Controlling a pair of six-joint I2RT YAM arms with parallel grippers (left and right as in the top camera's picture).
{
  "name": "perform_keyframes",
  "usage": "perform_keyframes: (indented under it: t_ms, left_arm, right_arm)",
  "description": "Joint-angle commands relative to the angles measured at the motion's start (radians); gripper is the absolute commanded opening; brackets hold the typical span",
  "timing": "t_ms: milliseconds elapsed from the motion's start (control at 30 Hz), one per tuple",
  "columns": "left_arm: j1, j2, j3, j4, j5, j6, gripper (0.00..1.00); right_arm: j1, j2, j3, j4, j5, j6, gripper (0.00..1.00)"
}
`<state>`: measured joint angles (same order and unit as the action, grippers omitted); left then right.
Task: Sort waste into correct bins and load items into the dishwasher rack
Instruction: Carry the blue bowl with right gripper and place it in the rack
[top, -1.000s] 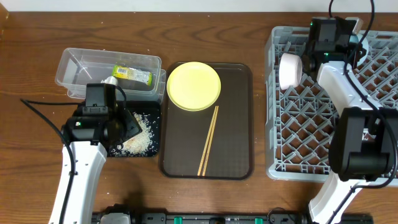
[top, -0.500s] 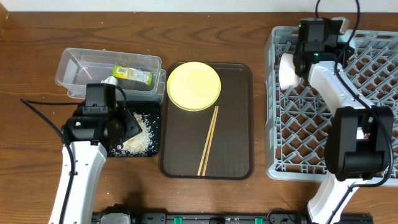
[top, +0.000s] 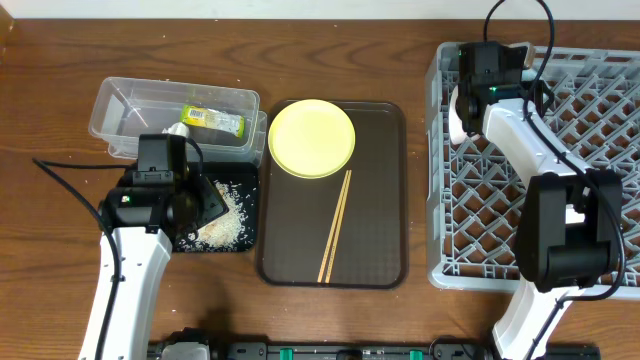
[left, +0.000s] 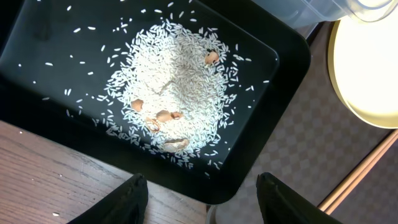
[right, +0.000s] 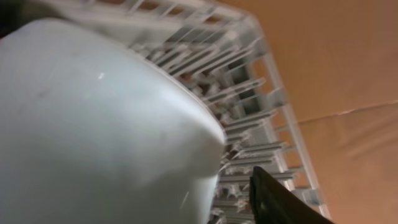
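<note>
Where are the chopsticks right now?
Overhead view, centre: the two chopsticks lie side by side, diagonally, on the dark brown serving tray, their far ends close to the yellow plate.

Overhead, the light is bright and even and the focus sharp. In the left wrist view the round yellow plate (left: 367, 68) glares near-white at upper right, while the shallow black rectangular tray (left: 37, 37) is crisp. The right wrist view is blurred across the round white bowl (right: 93, 124) and the grey plastic rack (right: 249, 127).
</note>
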<state>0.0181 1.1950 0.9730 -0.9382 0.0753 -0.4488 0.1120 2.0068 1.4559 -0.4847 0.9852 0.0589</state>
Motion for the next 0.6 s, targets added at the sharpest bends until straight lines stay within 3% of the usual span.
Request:
perform_keyframes:
  t_ms: [0,233,567]
  left_arm:
    - [0.005,-0.002,-0.003,-0.003,-0.005,-0.010,0.59]
    - [0.005,-0.002,-0.003,-0.003,-0.005,-0.010,0.59]
    - [0.005,-0.002,-0.003,-0.003,-0.005,-0.010,0.59]
  right_arm:
    - [0.004,-0.075,0.003,-0.036,-0.168,0.105,0.61]
    - [0.014,-0.250,0.003,-0.081,-0.347,0.105,0.66]
    - [0.091,-0.348,0.003,-0.092,-1.183,0.105,0.66]
